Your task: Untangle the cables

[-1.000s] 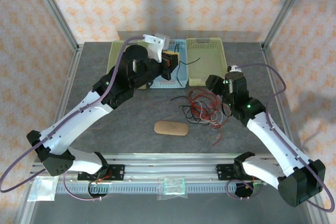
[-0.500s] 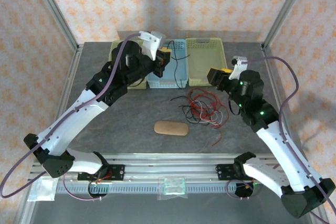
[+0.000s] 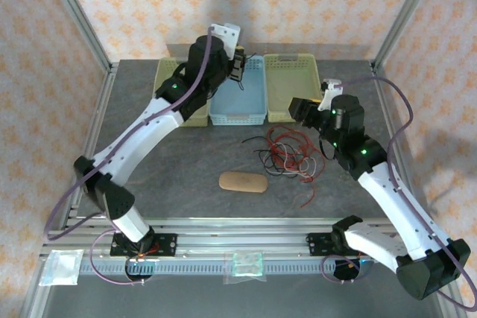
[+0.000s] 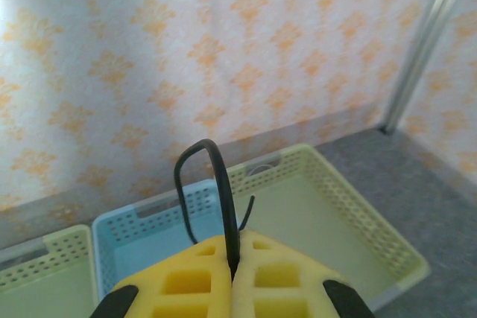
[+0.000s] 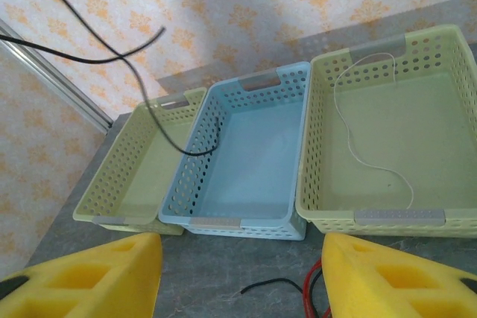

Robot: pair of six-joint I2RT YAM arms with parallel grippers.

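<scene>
Black cable [image 4: 223, 199] dangles from the closed left hand [image 4: 232, 277] over the blue basket [image 5: 261, 161]; right hand [image 5: 242, 266], open, hovers just far of the tangled cables [image 3: 287, 150].

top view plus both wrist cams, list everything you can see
cable tangle: one heap, red, black and white strands, table centre-right
black cable: 1, pinched in the left gripper, dangling over the baskets
white cable: 1, lying in the right basket
left basket: 1, yellow-green, far edge
blue basket: 1, middle of the row
right basket: 1, yellow-green
tan pad: 1, oval, near the tangle
table: 1, grey
left gripper: yellow pads shut on the black cable
right gripper: yellow pads open, holding nothing
</scene>
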